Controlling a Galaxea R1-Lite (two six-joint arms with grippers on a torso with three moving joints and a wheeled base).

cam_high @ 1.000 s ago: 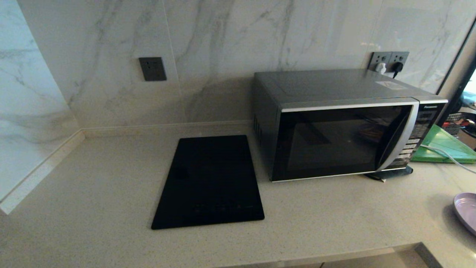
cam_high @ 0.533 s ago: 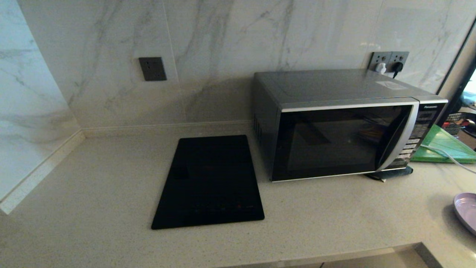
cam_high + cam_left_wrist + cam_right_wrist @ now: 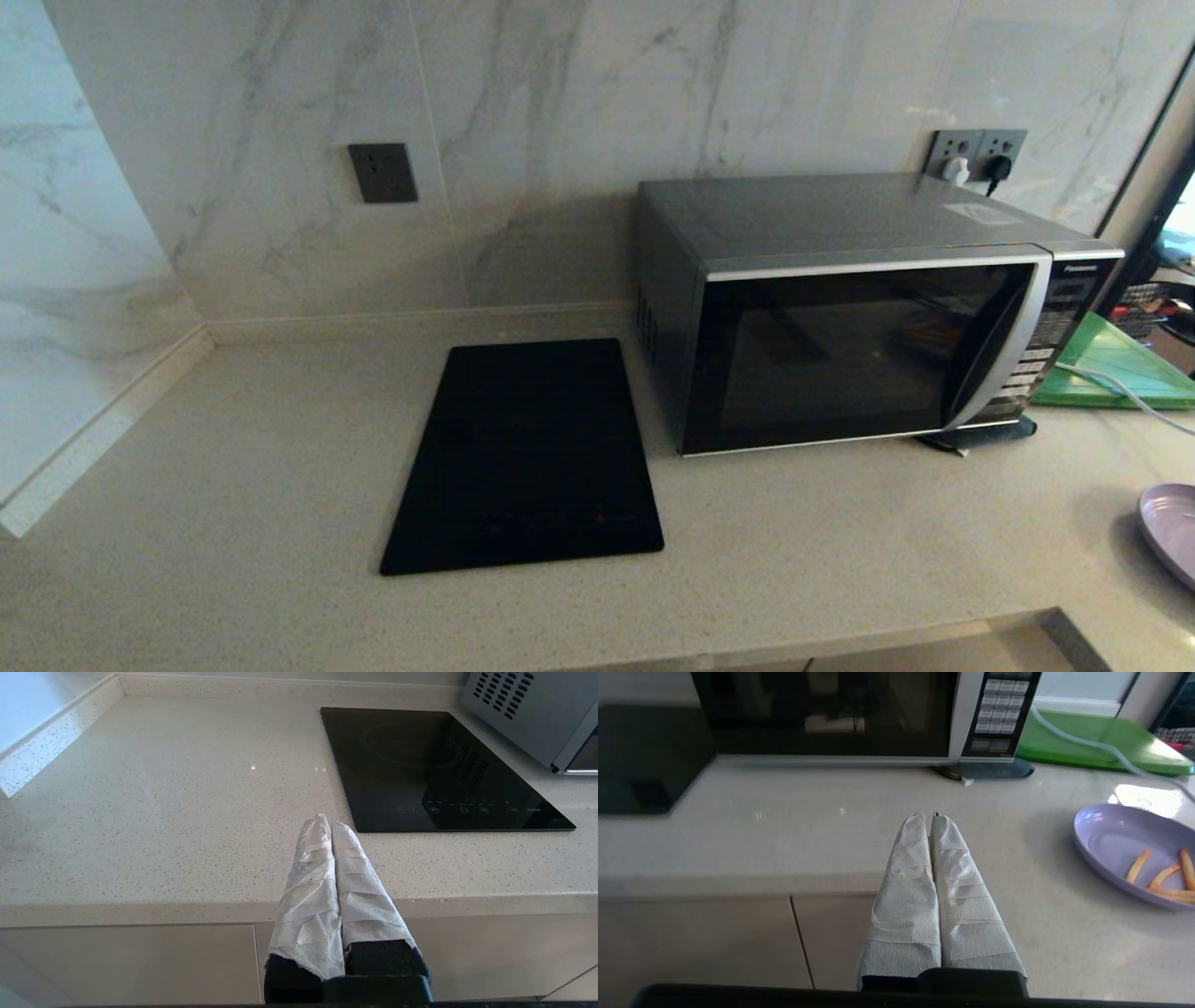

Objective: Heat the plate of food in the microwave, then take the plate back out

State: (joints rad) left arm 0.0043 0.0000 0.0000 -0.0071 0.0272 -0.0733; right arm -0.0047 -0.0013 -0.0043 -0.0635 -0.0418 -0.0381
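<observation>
The black and silver microwave (image 3: 840, 313) stands at the back right of the counter, its dark glass door closed; its button panel (image 3: 997, 714) shows in the right wrist view. The lilac plate of food (image 3: 1139, 854), holding a few orange fries, rests on the counter near the right edge; only its rim (image 3: 1172, 527) shows in the head view. My right gripper (image 3: 927, 815) hovers shut and empty near the counter's front edge, apart from the plate. My left gripper (image 3: 326, 822) is shut and empty near the front edge, beside the cooktop. Neither arm shows in the head view.
A flat black glass cooktop (image 3: 527, 457) lies left of the microwave. A green board (image 3: 1111, 369) with a white hose over it sits to the microwave's right. Wall sockets (image 3: 976, 154) are behind it. A marble wall closes the counter's left side.
</observation>
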